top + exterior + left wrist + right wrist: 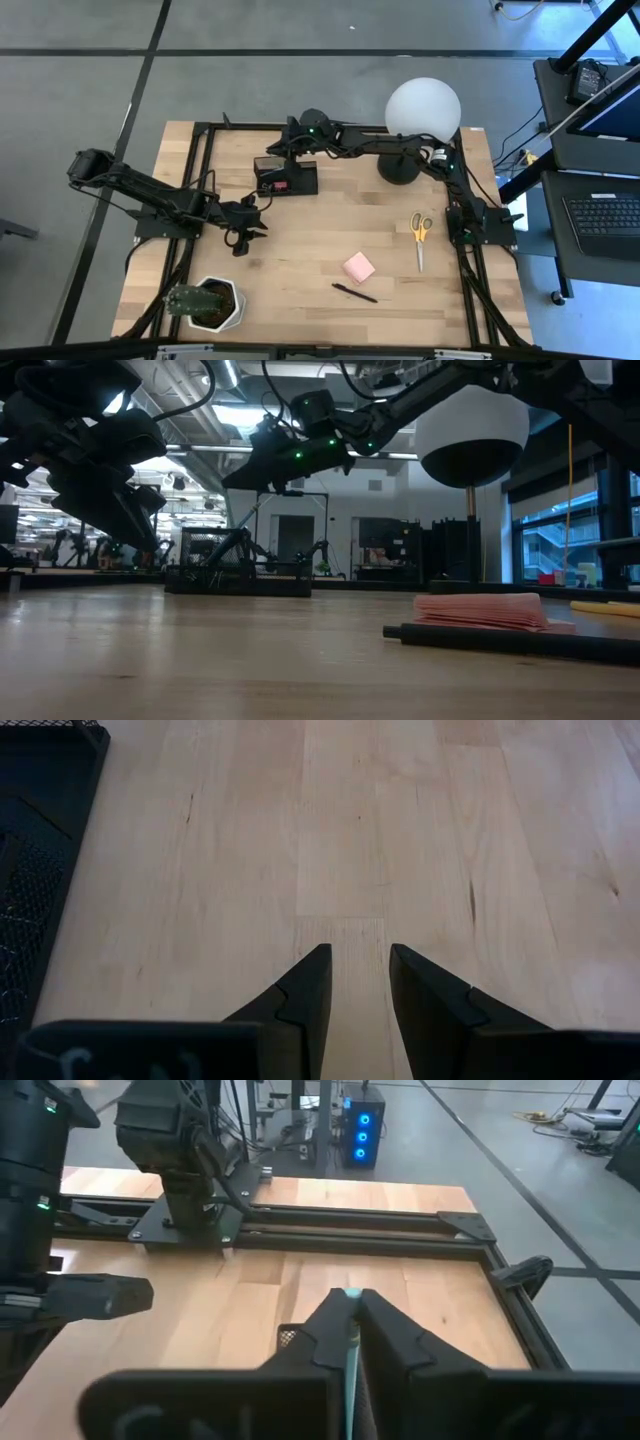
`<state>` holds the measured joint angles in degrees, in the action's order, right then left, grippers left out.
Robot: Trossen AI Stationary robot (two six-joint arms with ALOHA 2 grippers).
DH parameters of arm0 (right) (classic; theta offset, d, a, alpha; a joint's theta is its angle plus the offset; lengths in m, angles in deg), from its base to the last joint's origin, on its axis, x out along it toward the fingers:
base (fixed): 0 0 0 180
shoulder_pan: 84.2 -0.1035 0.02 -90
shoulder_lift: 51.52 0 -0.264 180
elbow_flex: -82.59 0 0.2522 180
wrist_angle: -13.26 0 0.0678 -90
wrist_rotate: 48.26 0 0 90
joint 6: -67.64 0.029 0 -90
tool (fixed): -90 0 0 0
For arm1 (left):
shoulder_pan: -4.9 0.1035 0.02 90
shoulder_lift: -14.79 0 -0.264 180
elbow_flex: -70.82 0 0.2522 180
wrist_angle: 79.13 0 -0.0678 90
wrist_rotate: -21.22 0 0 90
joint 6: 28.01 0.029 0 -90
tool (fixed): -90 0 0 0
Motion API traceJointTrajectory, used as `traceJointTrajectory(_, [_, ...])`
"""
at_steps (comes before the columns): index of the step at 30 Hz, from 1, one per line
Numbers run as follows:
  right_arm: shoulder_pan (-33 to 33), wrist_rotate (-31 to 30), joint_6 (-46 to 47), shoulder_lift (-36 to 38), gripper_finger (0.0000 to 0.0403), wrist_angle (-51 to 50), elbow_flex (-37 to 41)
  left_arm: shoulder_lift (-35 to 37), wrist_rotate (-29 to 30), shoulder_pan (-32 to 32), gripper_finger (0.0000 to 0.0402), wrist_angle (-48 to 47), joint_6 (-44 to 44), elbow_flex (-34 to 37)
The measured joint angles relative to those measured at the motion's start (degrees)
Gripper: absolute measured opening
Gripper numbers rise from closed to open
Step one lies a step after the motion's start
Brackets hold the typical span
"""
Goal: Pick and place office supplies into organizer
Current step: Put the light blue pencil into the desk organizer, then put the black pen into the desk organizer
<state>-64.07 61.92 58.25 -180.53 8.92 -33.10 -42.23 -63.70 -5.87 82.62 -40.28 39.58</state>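
Organizer (285,176) sits at the tabletop's (330,230) far middle. To its left and nearer, the left pincer (243,240) hovers over bare wood, fingers (305,995) a narrow gap apart, holding nothing. The right pincer (272,152) hangs above the organizer, closed on a thin pencil (351,1350). Further right lie a pink pad (359,267), a black pen (355,292) and yellow scissors (420,236), with a plant pot (210,303) at the near left corner.

Two dark, matte-black jointed arms on black frame rails, trailing black cables. Small green indicator lights glowing on the right arm (352,140). Blocky housings on the left arm (150,192). Tapered, wedge-shaped black fingers (305,990) with stepped inner edges.
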Motion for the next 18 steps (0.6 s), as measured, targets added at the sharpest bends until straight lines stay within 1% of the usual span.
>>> traceJointTrajectory(3, [0.0, -0.1, 0.0, 0.0, 0.0047, 0.0, 0.0, 0.0, 0.0, 0.0, 0.0098, 0.0, 0.0, 0.0])
traceJointTrajectory(10, [0.0, -0.2, 0.1, 0.4, 0.0117, -0.1, 0.0, 0.0, 0.0, 0.0, 0.0098, 0.0, 0.0, 0.0])
traceJointTrajectory(13, [0.0, -0.2, 0.1, 2.4, 0.0134, -1.0, 0.1, 0.0, 0.0, 0.0, 0.0098, 0.0, 0.0, 0.0])
traceJointTrajectory(15, [0.0, -0.1, 0.1, 4.7, 0.014, -3.3, 0.1, 0.0, 0.0, 0.0, 0.0098, 0.0, 0.0, 0.0])
traceJointTrajectory(18, [-0.2, -0.1, -0.1, 8.9, 0.0142, -12.4, 0.1, 0.0, 0.0, 0.0, 0.0098, 0.0, 0.0, 0.0])
